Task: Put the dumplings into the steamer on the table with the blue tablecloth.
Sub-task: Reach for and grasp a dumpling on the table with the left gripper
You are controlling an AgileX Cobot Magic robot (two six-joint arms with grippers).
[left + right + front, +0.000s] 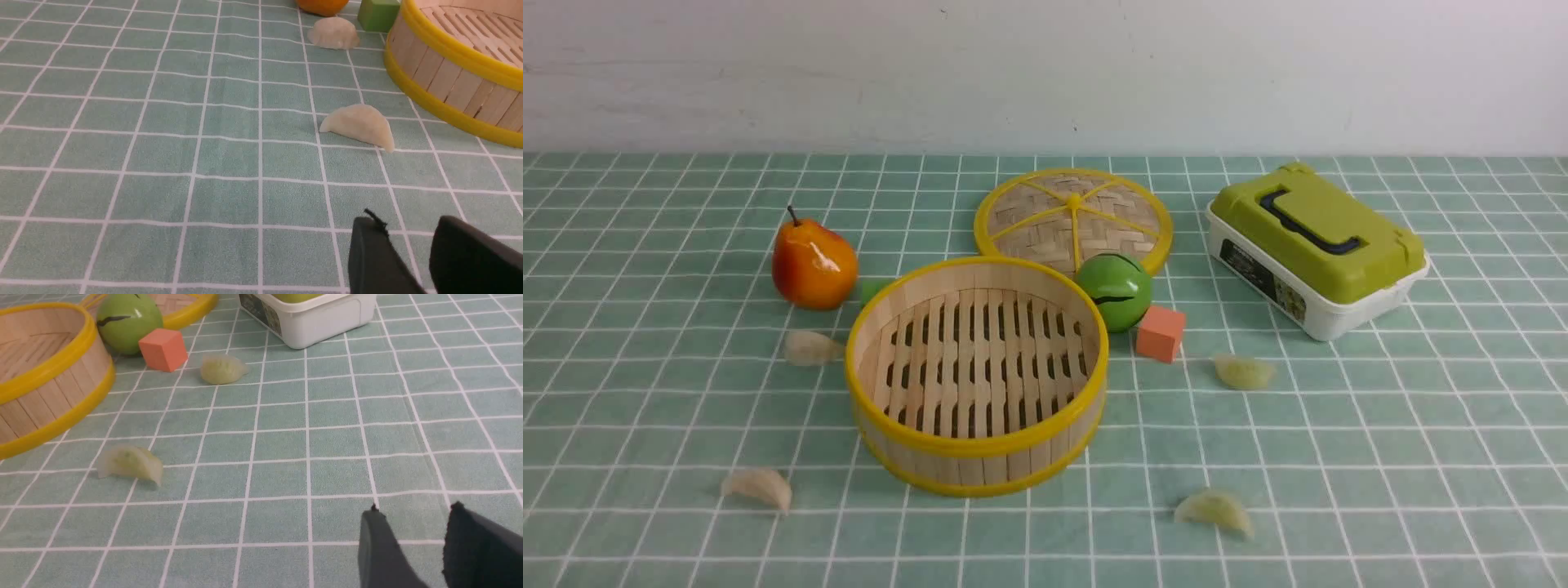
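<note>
Near white dumpling [758, 488] and near green dumpling [1214, 510] lie closest, on the checked cloth [645, 392] covering the bench [1421, 457], front-left and front-right of the steamer [980, 469]. Far white dumpling [810, 348] sits just left of the steamer, in front of the pear [814, 265]. Far green dumpling [1244, 371] sits right of the orange block [1160, 333]. All four are on the cloth, outside the steamer, apart from it.

Steamer upright, mid-bench. Behind it are the flat lid [1045, 220], a green ball [1114, 290] at the lid's front edge, and a green block [874, 290] between pear and steamer. Lunch box [1319, 245] is back right.

Left claw [408, 228]: released, jaws apart, nothing between, over bare cloth. Right claw [416, 514]: likewise released, grasping nothing.
</note>
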